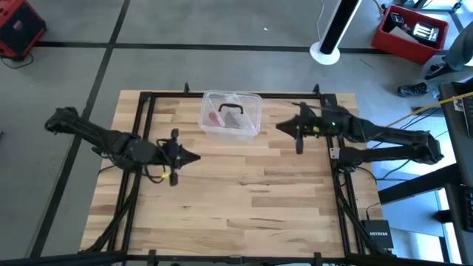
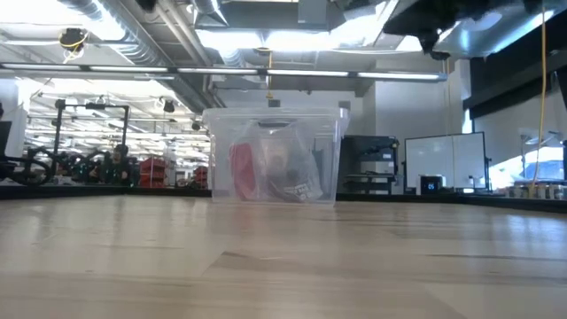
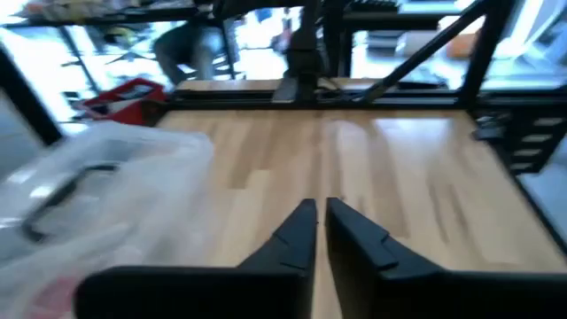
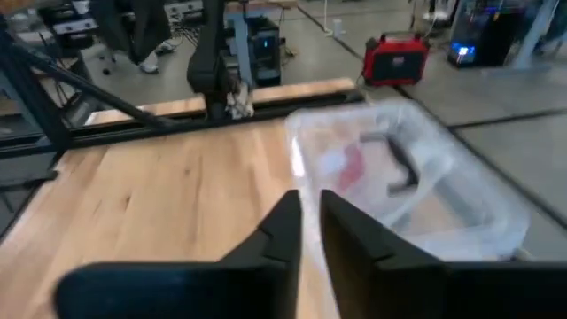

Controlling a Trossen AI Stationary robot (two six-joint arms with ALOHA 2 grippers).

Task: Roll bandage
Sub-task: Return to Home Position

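Note:
The red bandage lies inside a clear plastic box with a black handle, at the table's far middle. In the low view the bandage shows through the box wall. In the right wrist view the bandage shows beside the handle. My left gripper hovers left of and nearer than the box, shut, with nothing between its fingers. My right gripper hovers just right of the box, also shut on nothing.
Black frame rails run along the table's left, right and far edges. Bare wooden tabletop stretches from the box to the near edge. On the floor beyond the table stand a red case and a white post base.

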